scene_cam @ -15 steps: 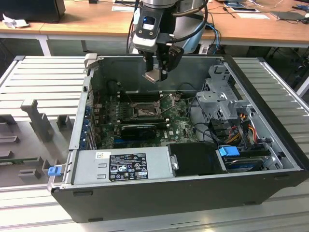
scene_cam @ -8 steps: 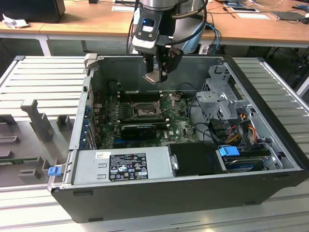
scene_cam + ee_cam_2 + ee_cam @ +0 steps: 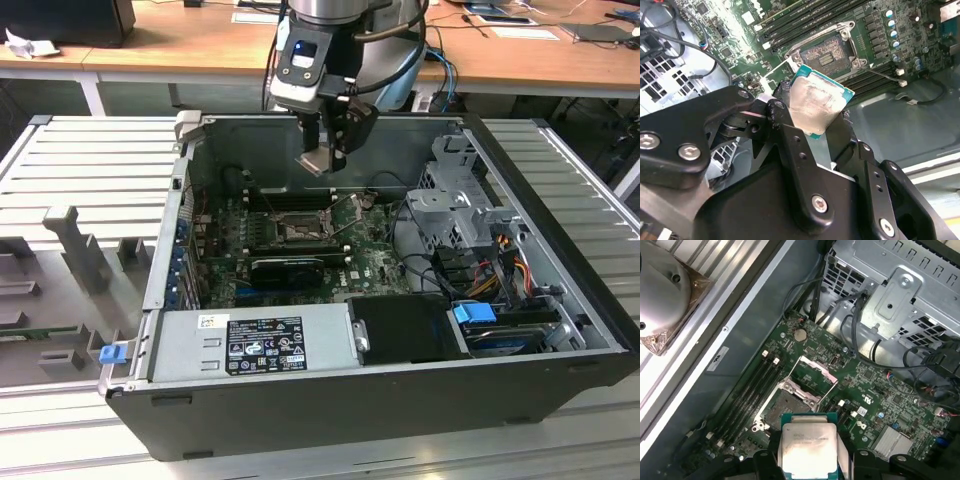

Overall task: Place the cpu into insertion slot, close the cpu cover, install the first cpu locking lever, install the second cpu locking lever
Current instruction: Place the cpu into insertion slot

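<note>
Cpu (image 3: 316, 160), seen in the upper centre of the exterior view, hangs tilted above the open computer case (image 3: 400, 400). We mark the pincer (image 3: 327, 150) as pinching the chip by two opposite edges. In the second wrist view its black fingers (image 3: 785, 122) press against the chip's sides and leave the dull silver face (image 3: 816, 102) bare. The chip's green rim shows along the free edges.

Below the chip and well apart from it, we find the insertion slot (image 3: 298, 228) at the middle of the frame, on the green motherboard (image 3: 375, 255). In the first wrist view the slot (image 3: 785, 402) lies uncovered, its dark contact field exposed. The cpu cover (image 3: 818, 368) stands raised at the slot's far side as a thin silvery frame. The chip (image 3: 807, 447) sits in the foreground of that view, not touching the slot.

A long black expansion card (image 3: 287, 270) lies just below the slot in the exterior view. A grey power supply (image 3: 250, 340) fills the case's lower left part, and a metal drive cage (image 3: 455, 200) stands at the exterior view's right. The case rests on a ribbed metal bench (image 3: 90, 160).
</note>
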You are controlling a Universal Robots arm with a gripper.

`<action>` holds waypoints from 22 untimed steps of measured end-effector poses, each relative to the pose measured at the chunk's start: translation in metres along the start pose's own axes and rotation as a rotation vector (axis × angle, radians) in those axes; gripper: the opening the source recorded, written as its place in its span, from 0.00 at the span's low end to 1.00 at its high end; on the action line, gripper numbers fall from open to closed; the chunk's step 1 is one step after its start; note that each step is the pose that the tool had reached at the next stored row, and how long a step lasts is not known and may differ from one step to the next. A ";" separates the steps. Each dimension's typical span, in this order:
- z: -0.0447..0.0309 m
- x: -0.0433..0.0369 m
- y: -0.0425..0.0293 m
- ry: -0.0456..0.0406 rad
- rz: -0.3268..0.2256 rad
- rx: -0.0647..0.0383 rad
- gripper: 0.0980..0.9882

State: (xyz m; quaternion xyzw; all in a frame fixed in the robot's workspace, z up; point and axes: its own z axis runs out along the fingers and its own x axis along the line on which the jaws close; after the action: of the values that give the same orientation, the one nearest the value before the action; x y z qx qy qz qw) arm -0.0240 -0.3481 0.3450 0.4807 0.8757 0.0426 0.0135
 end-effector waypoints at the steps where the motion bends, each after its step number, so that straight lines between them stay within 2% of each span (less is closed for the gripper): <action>1: 0.0003 0.0000 0.0000 -0.0024 0.027 0.000 0.48; 13: 0.0026 0.0000 -0.0002 -0.0178 0.192 -0.003 0.48; 16: 0.0036 -0.0001 -0.0003 -0.0245 0.264 -0.004 0.48; 18: 0.0039 -0.0001 -0.0003 -0.0266 0.288 -0.004 0.48; 22: 0.0063 -0.0001 -0.0005 -0.0346 0.371 -0.005 0.48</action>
State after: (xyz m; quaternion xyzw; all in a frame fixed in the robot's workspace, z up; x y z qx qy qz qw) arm -0.0240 -0.3481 0.3388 0.6347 0.7715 0.0384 0.0217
